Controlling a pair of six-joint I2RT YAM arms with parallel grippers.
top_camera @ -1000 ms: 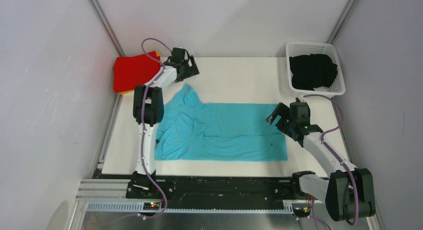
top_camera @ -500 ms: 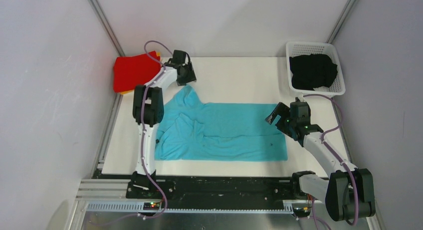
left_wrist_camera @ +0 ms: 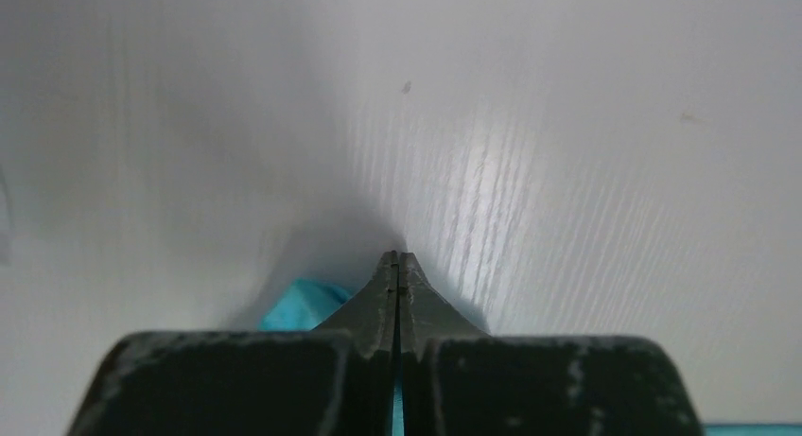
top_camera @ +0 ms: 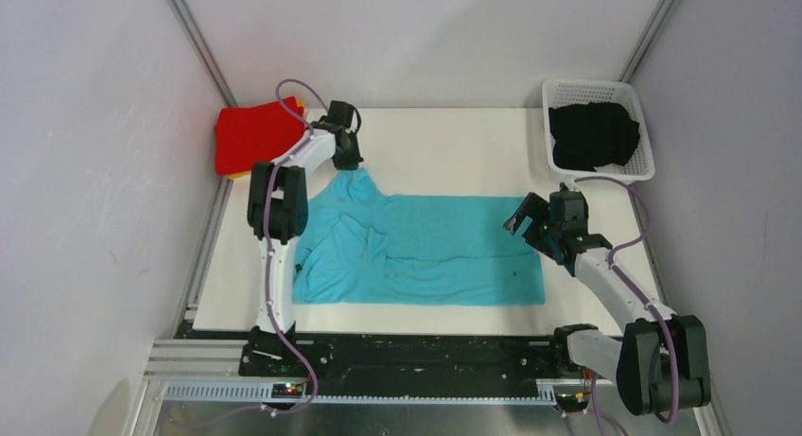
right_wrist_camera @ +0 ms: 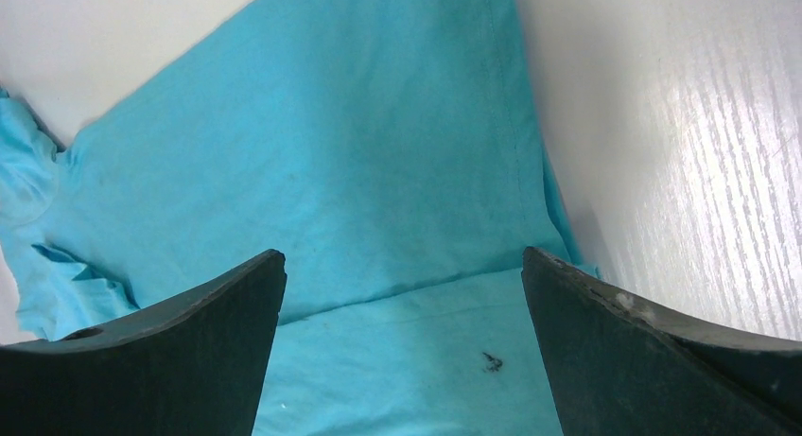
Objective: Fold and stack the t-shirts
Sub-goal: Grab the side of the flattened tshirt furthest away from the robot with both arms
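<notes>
Turquoise t-shirt [top_camera: 426, 247] lies on the white table [top_camera: 454, 143], between the arms. Left gripper [top_camera: 349, 159] pinches its far sleeve tip, fingers pressed together. Right gripper [top_camera: 523, 218] hovers spread wide over its right edge.

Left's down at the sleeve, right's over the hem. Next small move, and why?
Probably lower the right end effector and close it on the hem of the turquoise t-shirt. It hangs open just above that edge, while the left end effector is shut at the far sleeve tip, so the shirt likely needs a second grip before any fold.
</notes>
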